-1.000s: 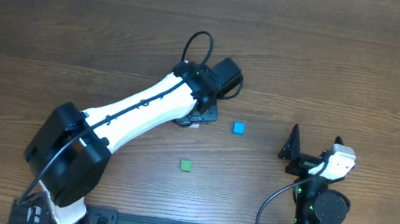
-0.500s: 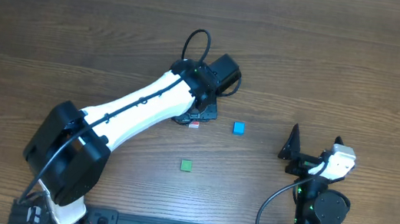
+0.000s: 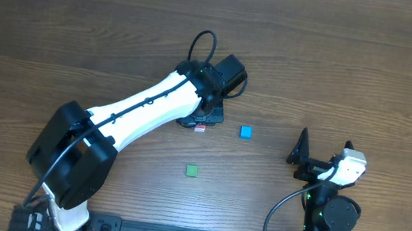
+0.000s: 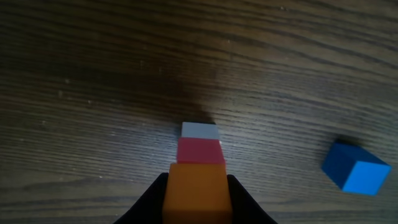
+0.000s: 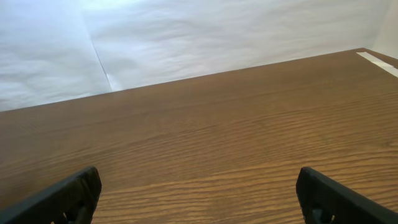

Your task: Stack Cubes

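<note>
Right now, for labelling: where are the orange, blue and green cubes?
orange cube (image 4: 197, 190), left wrist view, its visible face.
blue cube (image 3: 246, 132), top view, top face.
green cube (image 3: 192, 171), top view, top face.

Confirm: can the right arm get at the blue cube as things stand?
Probably yes. The blue cube sits alone on bare table with nothing between it and the open right hand; the left arm is on its far side.

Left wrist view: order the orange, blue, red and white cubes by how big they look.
1. orange cube and blue cube: about alike. The orange one sits nearest the camera, so I won't rank these two.
2. red cube, partly hidden behind the orange one.
3. white cube, just a thin strip showing.
</note>
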Controlling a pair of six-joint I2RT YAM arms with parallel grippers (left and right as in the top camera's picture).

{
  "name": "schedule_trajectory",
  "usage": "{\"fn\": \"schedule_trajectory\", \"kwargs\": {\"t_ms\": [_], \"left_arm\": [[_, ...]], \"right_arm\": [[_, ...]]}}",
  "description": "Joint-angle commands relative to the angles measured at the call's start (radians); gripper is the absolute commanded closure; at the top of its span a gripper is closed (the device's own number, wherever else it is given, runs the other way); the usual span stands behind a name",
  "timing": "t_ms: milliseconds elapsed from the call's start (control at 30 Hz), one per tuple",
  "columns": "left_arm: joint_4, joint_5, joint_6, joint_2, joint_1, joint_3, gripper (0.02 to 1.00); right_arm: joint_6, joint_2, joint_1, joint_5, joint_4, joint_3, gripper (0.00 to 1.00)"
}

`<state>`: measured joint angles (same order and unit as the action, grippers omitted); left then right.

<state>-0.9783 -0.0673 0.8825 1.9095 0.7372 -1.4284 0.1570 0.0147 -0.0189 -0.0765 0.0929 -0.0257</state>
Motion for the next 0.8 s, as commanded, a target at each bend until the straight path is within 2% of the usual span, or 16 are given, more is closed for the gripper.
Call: {"fn": "schedule_trajectory", "kwargs": {"t_ms": [33,800], "left_arm": [[0.003,0.012,-0.011,0.021,-0.006,0.004,0.978],[0.003,0.018,-0.011,0.044,-0.006,0.004,0.963]], "right_arm": [[-0.001,-0.010,0.003,0.008,-0.003,0.011,0.009],[-0.001,-0.010,0.003,0.008,-0.003,0.011,0.007]]}}
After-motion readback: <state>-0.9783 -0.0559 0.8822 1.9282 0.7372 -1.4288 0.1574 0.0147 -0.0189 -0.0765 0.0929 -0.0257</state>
